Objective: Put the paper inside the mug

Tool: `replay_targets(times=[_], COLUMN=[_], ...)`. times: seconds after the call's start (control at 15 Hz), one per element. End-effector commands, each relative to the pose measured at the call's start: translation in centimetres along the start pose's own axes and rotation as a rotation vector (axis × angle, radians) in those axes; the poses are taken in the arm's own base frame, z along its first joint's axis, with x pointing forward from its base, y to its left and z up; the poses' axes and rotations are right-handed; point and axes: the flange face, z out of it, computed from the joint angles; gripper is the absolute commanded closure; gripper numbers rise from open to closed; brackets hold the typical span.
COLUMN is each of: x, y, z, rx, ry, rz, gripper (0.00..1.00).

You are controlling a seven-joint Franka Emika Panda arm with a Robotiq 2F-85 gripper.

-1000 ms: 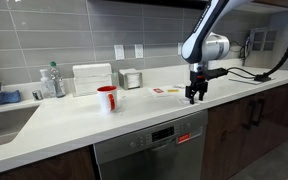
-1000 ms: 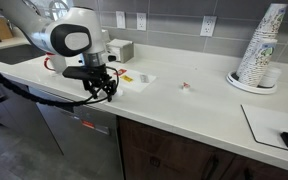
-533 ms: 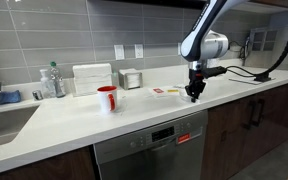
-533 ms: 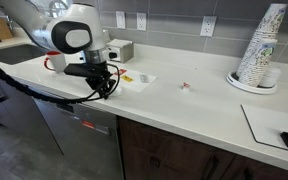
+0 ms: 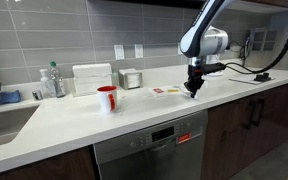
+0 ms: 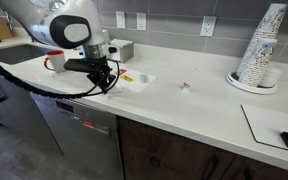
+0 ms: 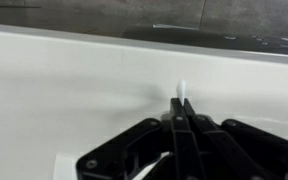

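Slightly upward and sideways was how the gripper (image 5: 193,92) had travelled over the last second, staying just above the surface of the bench (image 5: 74,125); nothing else on the bench had shifted.

From the wrist view, the gripper (image 7: 181,106) had its two black fingers drawn fully together, with no gap visible between them. The paper (image 7: 181,90) showed as a small white tab at 12 o'clock from the fingertips, touching them and apparently pinched between them. It stood upright against the pale bench beyond. In both exterior views the paper was small but visible at the gripper (image 6: 106,86).

In an exterior view, the mug (image 5: 107,98) stood upright on the bench, well apart from the gripper at its 9 o'clock, red and white. The red-and-white card pieces (image 5: 165,91) lay flat between the two, near the gripper at its 9 o'clock. A square silver box (image 5: 132,79) sat against the tiled wall at about 1 o'clock from the mug. In an exterior view, the stacked white cups (image 6: 261,45) stood far off at the gripper's 3 o'clock.
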Motion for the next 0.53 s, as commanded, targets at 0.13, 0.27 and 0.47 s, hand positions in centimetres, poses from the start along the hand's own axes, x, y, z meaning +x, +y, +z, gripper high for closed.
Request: replay_targets(times=[0.13,0.27,0.47], x=[0.6,0.8,0.8], y=[-3.5,-6.4,-11.1], z=[-8.1,-11.2,-15.1], rx=[0.035,0.072,0.140], ry=[0.154,0.215,0.285], rz=[-0.101,-0.204,-0.346], gripper=[1.00,1.00,1.00])
